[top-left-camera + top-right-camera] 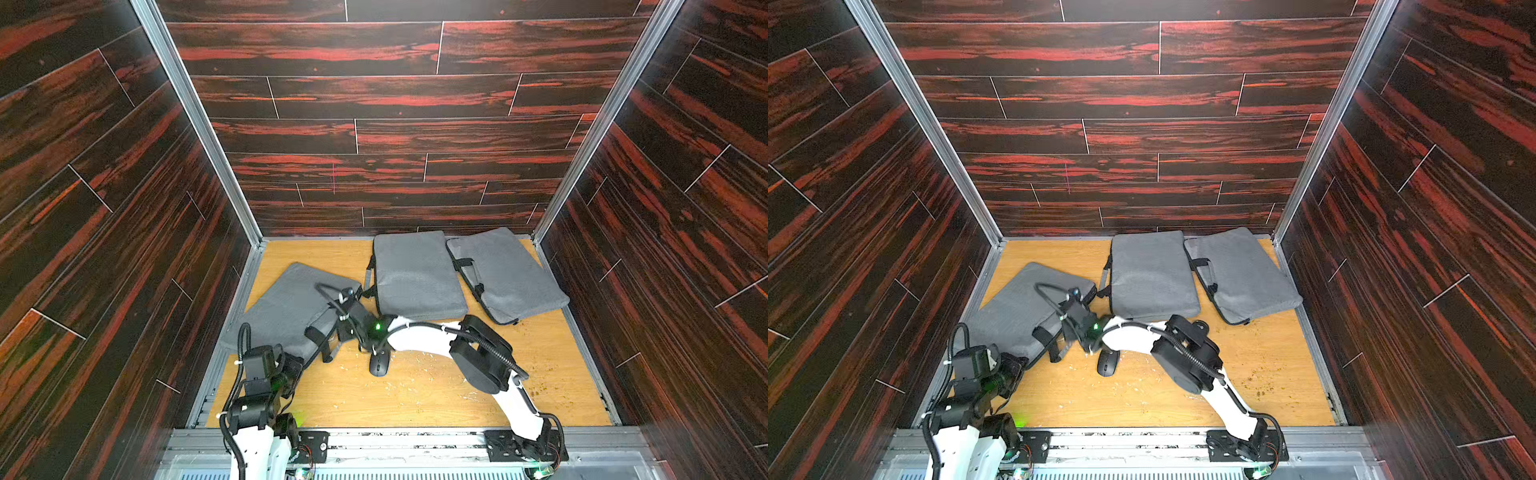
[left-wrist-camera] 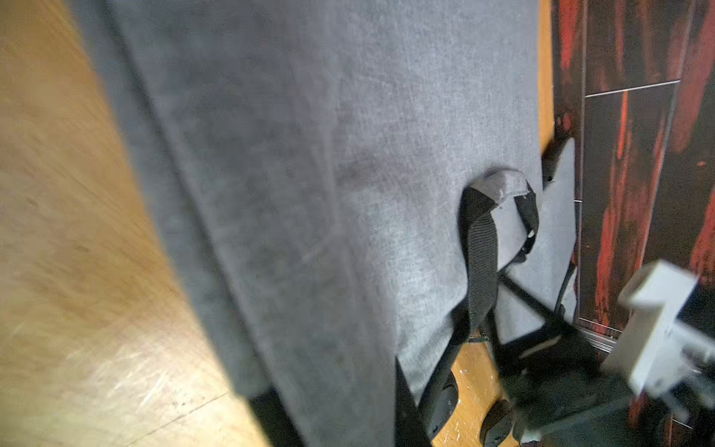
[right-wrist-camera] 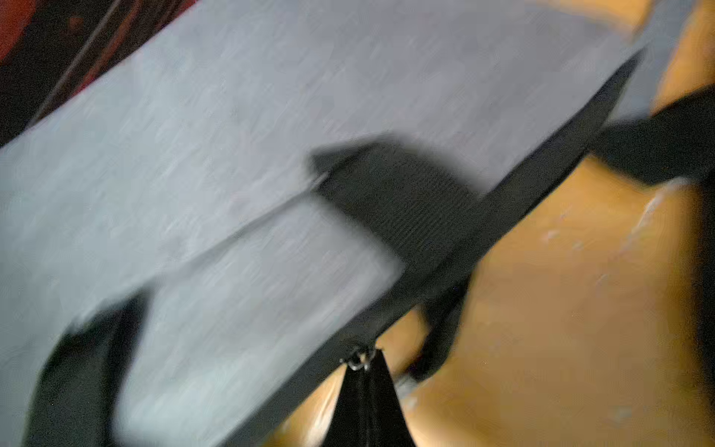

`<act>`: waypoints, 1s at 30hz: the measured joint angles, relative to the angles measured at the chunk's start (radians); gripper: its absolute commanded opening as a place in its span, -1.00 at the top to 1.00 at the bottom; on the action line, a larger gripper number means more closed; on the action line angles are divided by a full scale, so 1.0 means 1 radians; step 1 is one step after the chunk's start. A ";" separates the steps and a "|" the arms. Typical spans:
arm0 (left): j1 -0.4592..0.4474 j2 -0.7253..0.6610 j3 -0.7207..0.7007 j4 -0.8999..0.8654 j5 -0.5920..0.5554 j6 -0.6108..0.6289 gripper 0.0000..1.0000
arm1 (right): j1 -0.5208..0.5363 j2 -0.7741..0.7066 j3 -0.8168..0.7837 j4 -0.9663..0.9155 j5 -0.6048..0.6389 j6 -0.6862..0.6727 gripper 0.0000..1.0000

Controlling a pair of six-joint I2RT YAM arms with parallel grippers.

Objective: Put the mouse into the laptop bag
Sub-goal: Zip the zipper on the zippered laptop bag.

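At about 8 o'clock on the table, the left gripper pinches the near corner of the laptop bag. This grey bag lies at 9 to 10 o'clock. At its right edge, the right gripper is clamped on the zipper pull. The mouse rests on bare wood just toward 6 o'clock from the centre, beside that bag and outside it. Two more grey bags lie at 12 and 2 o'clock.
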 measured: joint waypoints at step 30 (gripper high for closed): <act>-0.006 0.084 0.090 -0.051 -0.118 0.030 1.00 | -0.210 0.079 0.226 -0.343 0.097 -0.102 1.00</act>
